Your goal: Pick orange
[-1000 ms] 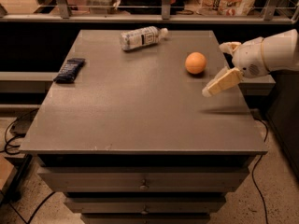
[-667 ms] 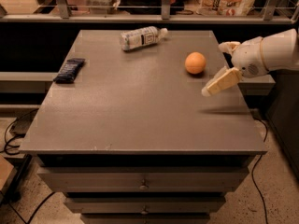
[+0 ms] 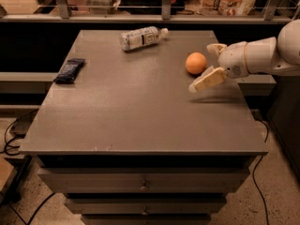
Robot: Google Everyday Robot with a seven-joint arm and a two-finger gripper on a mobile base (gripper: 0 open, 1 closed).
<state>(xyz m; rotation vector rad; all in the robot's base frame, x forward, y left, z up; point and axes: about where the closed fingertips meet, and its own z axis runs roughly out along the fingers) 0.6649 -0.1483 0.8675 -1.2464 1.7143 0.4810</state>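
Your gripper (image 3: 203, 68) sits at the right of the frame with its fingers spread wide, just beside the orange (image 3: 195, 63). The orange rests on the upper right of the table (image 3: 131, 111).

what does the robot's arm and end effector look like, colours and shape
The arm is white, built of smooth rounded segments; no cables show. Its end effector, by the orange at the right side of the table, has two flat, blunt cream-coloured fingers.
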